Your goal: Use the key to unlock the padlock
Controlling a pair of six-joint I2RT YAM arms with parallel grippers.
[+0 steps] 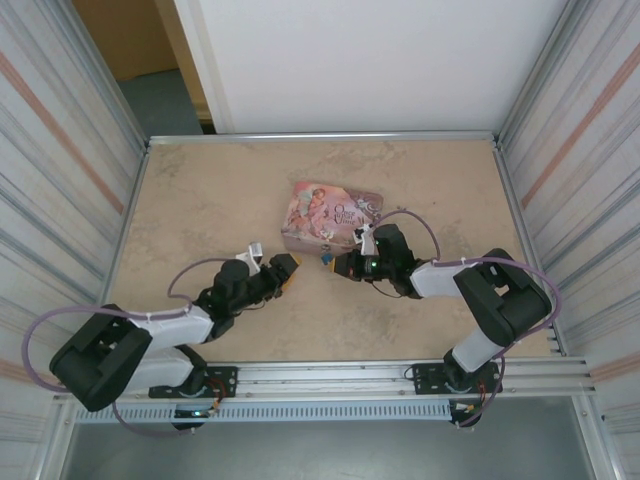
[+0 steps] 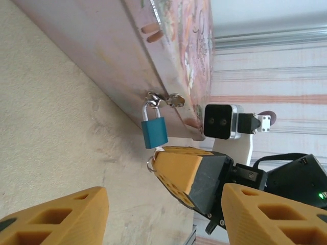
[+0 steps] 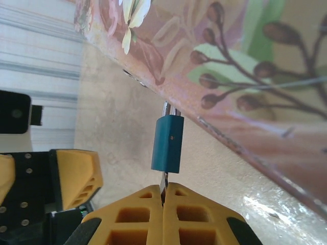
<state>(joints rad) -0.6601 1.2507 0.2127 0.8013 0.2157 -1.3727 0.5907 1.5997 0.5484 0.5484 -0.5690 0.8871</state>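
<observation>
Two wrist views, right jaws pinching key [image 3: 163, 179] at padlock [image 3: 167, 143], left jaws wide, shackle [image 2: 151, 108] through tin hasp [image 2: 171, 99]

- Left arm [image 1: 110, 360] and right arm [image 1: 500, 300]: black joint housings, white links.
- A lilac-grey cable [image 1: 480, 259] loops along each arm.
- Left gripper [image 1: 288, 268] and right gripper [image 3: 163, 196]: orange-yellow wedge fingers [image 3: 138, 219] with rectangular pockets, on black mounts [image 3: 23, 178] dotted with small screws.
- Wrist camera [image 2: 220, 121]: black block, two lenses, white bracket.
- Green light [image 2: 320, 195] on the right wrist.
</observation>
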